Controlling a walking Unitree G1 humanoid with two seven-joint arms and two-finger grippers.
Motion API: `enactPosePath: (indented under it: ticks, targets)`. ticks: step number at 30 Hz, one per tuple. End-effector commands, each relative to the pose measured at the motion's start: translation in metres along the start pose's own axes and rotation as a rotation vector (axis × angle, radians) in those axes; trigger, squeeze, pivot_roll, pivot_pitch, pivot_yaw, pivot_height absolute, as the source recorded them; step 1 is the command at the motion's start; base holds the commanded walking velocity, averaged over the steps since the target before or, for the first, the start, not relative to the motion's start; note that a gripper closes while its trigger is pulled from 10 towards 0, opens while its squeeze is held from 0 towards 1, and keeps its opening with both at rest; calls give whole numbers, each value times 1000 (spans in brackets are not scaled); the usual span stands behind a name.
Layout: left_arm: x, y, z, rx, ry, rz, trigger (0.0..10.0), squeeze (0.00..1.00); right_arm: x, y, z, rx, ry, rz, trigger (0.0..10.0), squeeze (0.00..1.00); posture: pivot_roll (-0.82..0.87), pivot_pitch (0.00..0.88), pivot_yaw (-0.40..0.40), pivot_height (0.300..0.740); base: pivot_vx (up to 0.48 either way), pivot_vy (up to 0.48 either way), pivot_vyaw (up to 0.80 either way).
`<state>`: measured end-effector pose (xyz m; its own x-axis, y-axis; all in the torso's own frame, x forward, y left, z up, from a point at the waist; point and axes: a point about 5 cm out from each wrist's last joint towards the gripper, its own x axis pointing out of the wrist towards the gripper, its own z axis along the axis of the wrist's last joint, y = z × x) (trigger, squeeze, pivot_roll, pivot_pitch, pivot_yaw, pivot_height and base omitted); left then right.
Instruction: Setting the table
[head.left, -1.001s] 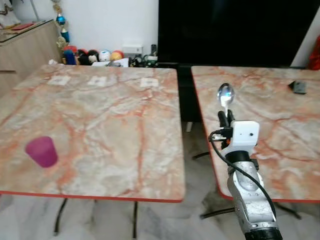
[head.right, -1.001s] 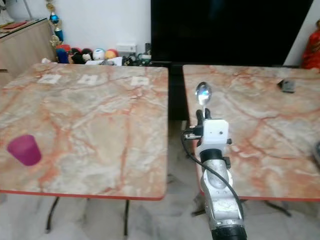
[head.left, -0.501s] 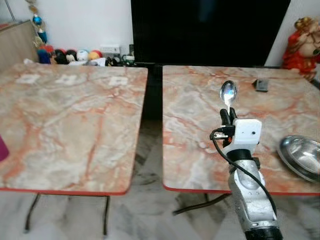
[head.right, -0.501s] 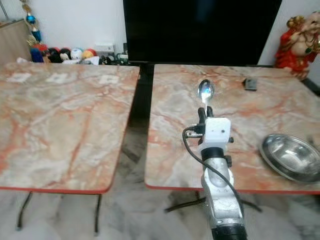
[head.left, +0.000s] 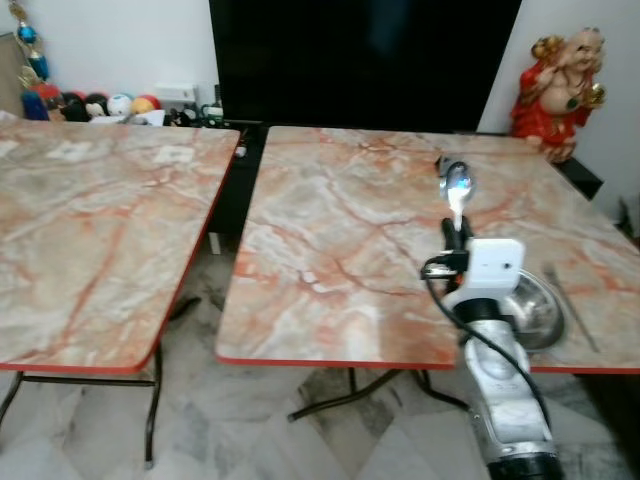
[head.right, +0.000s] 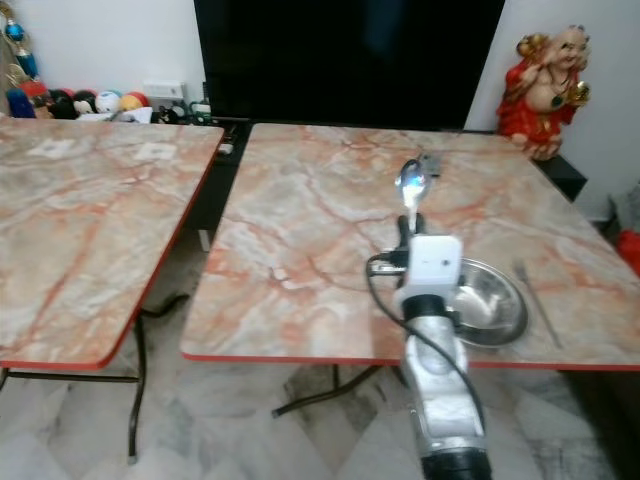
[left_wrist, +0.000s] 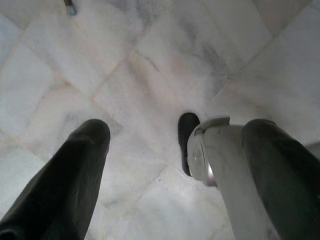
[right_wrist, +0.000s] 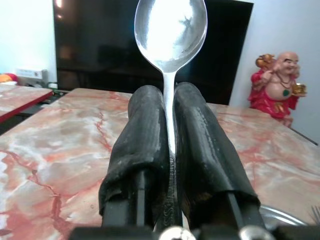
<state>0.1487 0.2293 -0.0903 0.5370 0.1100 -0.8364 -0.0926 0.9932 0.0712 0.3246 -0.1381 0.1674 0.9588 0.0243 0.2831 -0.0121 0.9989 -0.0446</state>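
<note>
Two marble-patterned counters stand side by side; the right counter (head.left: 340, 240) carries a steel bowl (head.right: 490, 295) and a fork (head.right: 535, 295) beside it. The right arm reaches forward at this counter's near edge, its right gripper (right_wrist: 170, 130) clenched on the spoon (right_wrist: 171, 30), handle pinched between the fingers, long axis upright, bowl end uppermost. The left gripper (left_wrist: 165, 150) hangs over the tiled floor (left_wrist: 150, 60), fingers spread. A red figurine (head.left: 555, 90) stands by the wall.
</note>
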Motion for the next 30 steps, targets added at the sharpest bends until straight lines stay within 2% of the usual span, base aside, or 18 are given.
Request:
enactPosePath:
  ticks: [1,16,30]
  targets:
    - [0,-2,0,-6,6,-4,10000,0,1,-11,4,-20,-9,-32,10000,0,-17,0,-6,740,0,-446,0]
    - [0,-1,0,-10,6,0,10000,0,1,-13,3,-26,-2,-40,10000,0,-14,0,-6,740,0,-440,0]
    - [0,-2,0,-31,4,3,10000,0,1,-13,-1,-19,14,-45,10000,0,-3,0,-4,740,0,0,0]
